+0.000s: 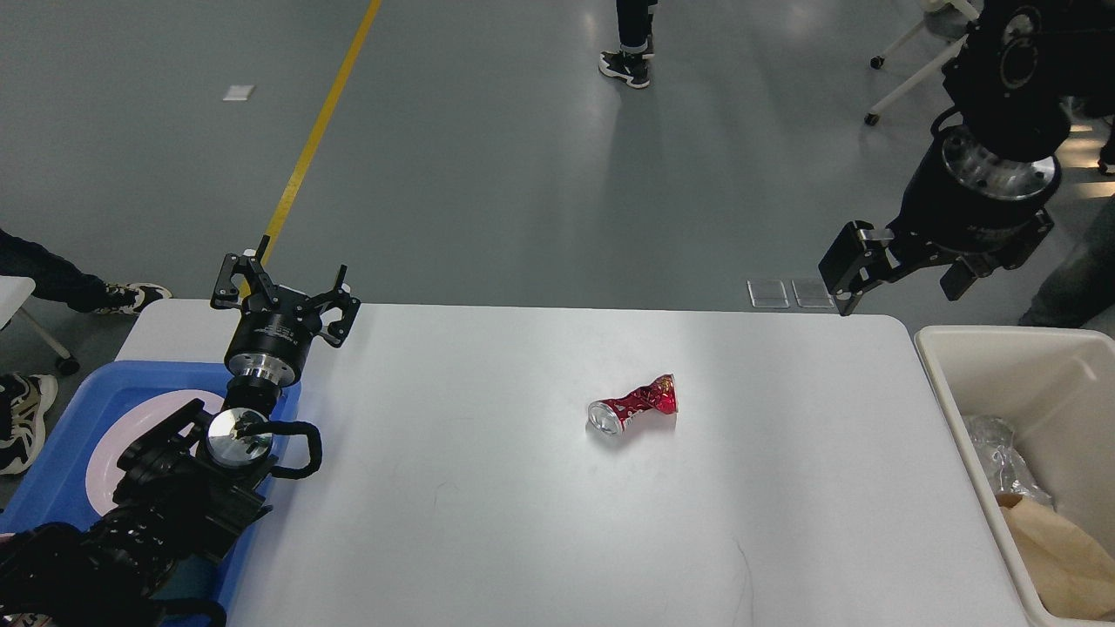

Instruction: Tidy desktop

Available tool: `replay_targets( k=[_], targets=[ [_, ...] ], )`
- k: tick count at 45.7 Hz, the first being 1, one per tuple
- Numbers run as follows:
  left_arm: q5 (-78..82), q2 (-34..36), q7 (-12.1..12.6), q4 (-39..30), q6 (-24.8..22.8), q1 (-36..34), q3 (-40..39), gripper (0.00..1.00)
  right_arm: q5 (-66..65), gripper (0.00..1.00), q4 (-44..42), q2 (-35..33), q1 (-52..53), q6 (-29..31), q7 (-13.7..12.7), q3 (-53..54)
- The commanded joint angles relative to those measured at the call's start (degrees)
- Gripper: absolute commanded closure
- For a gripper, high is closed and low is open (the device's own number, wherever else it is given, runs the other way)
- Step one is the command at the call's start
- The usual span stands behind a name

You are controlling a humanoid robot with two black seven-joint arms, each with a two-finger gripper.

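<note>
The white desktop [523, 522] fills the middle of the head view. A crushed red can [633, 406] lies on its side near the desktop's centre. My left gripper [283, 294] is open and empty, raised over the far left corner of the desktop, well left of the can. My right gripper [902, 274] is open and empty, held in the air above the far right corner, up and right of the can.
A blue tray [52, 453] with a pink plate [109, 444] sits at the left edge under my left arm. A cream bin [945, 383] at the right holds crumpled foil [1002, 448] and brown paper [1058, 557]. A person's feet [625, 65] stand beyond the table.
</note>
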Motion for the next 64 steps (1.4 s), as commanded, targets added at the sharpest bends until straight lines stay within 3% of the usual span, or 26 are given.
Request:
replay_targets(
  k=[1, 15, 28, 49, 64],
  targets=[
    [0.01, 0.00, 0.00, -0.02, 0.00, 0.00, 0.00, 0.03, 3.01, 0.00, -0.72, -0.55, -9.20, -5.88, 0.01, 4.72],
    [0.01, 0.00, 0.00, 0.07, 0.00, 0.00, 0.00, 0.04, 16.56, 0.00, -5.82, 1.03, -34.61, -33.39, -0.43, 16.33],
    [0.01, 0.00, 0.00, 0.07, 0.00, 0.00, 0.00, 0.03, 27.63, 0.00, -13.28, 8.58, -45.87, -48.34, -0.43, 20.82],
    [0.01, 0.00, 0.00, -0.02, -0.09, 0.00, 0.09, 0.03, 29.74, 0.00, -32.62, 21.15, -57.38, -54.85, -0.61, 26.44],
    [0.01, 0.00, 0.00, -0.02, 0.00, 0.00, 0.00, 0.03, 29.66, 0.00, -38.87, 23.71, -61.25, -55.03, -0.61, 28.02]
  ],
)
